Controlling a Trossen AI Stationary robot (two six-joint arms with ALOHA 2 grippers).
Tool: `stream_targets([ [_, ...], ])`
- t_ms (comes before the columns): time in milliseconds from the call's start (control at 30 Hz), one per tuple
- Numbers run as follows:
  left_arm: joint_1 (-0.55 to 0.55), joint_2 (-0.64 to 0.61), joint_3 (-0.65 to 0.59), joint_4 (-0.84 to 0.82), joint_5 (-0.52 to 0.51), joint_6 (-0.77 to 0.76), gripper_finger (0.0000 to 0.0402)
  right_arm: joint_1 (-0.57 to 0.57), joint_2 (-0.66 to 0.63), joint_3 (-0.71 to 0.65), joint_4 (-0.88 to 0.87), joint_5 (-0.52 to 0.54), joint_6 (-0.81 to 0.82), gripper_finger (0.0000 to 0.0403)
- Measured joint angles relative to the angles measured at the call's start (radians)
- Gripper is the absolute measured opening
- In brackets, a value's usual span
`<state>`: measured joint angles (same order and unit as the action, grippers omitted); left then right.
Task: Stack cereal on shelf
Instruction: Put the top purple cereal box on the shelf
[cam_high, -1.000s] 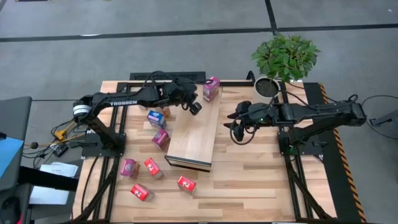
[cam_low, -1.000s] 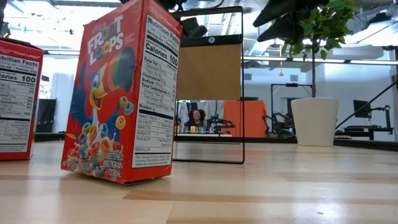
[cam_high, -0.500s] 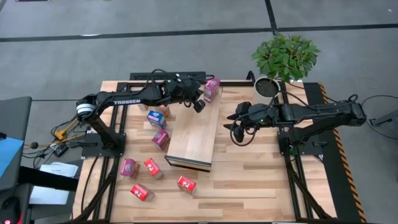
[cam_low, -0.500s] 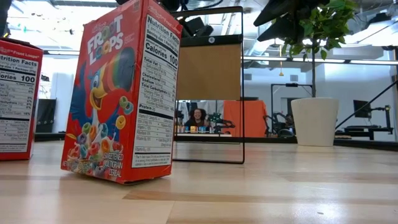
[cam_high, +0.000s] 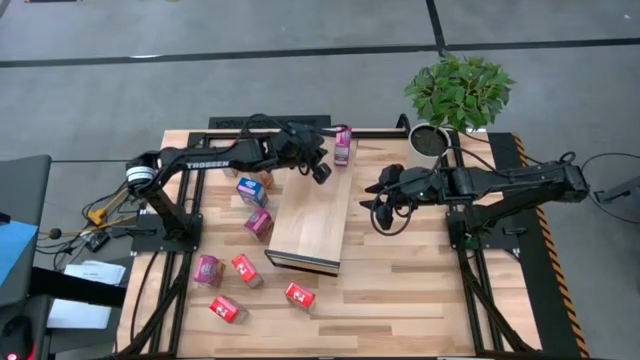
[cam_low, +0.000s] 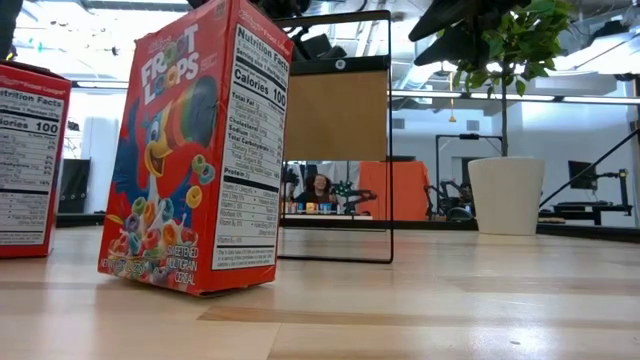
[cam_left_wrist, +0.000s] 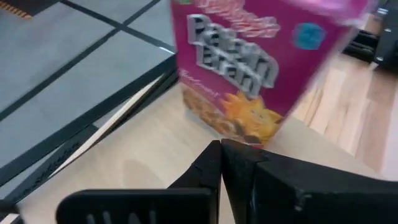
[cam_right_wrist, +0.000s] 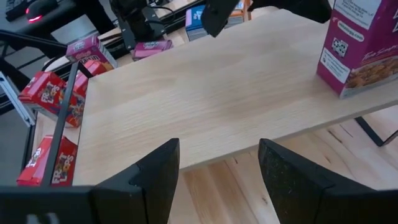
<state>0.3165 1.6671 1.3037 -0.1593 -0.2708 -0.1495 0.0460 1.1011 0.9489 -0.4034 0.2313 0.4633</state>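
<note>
The left gripper (cam_high: 320, 170), jaws clenched on nothing, sits just beside the upright magenta box (cam_high: 342, 146) on the shelf (cam_high: 310, 220), far nearer than the right gripper (cam_high: 380, 200), jaws released.

Box: a magenta-purple Raisin Bran cereal box (cam_left_wrist: 261, 59) fills the upper middle, tilted in the picture, its printed front facing the camera, with white lettering and a sun figure over a bowl of flakes.
Support: the box stands on the pale wooden shelf top (cam_left_wrist: 149, 155), close to its corner.
Left gripper: the left gripper (cam_left_wrist: 222, 163) shows dark at the lower edge, its two fingertips pressed together with no gap between them, pointing at the lower edge of the box and just short of it.
Surroundings: grey floor (cam_left_wrist: 56, 62) crossed by dark lines lies beyond the shelf edge; slatted wooden tabletop (cam_left_wrist: 348, 106) shows past the box.
</note>
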Motion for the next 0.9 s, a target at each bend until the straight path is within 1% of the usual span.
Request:
stream_targets([
  [133,-0.001,-0.006,0.000,-0.006,-0.033,-0.017,0.0000,-0.003,0.000,0.000,-0.001,0.005,0.000,0.0245],
  [200,0.002,-0.013,0.000,-0.011,-0.026,-0.040,0.0004,-0.008,0.000,0.000,-0.002,0.008,0.000,0.0245],
  [300,0.009,-0.070,0.001,-0.024,0.093,0.019,0.0021,-0.009,0.000,0.000,-0.013,0.010,-0.001,0.0245],
  [333,0.010,-0.097,0.008,-0.059,0.123,0.053,0.0030,-0.009,0.000,0.000,-0.017,0.010,-0.001,0.0245],
  [467,0.007,-0.203,0.052,-0.310,0.144,0.158,0.0085,-0.009,0.000,0.000,-0.026,0.010,-0.004,0.0245],
  [567,0.009,-0.288,0.079,-0.503,0.151,0.266,0.0139,-0.009,0.000,0.000,-0.026,0.010,-0.004,0.0245],
  [667,0.003,-0.359,0.082,-0.719,0.199,0.325,0.0198,-0.009,0.000,0.000,-0.029,0.010,-0.023,0.0245],
  [733,-0.008,-0.385,0.081,-0.844,0.222,0.289,0.0232,-0.009,0.000,0.000,-0.030,0.010,-0.027,0.0245],
  [800,-0.015,-0.403,0.080,-0.946,0.216,0.184,0.0260,-0.009,0.000,0.000,-0.030,0.010,-0.027,0.0245],
  [900,-0.036,-0.438,0.039,-0.993,0.209,0.038,0.0287,-0.009,0.000,0.000,-0.030,0.010,-0.027,0.0245],
])
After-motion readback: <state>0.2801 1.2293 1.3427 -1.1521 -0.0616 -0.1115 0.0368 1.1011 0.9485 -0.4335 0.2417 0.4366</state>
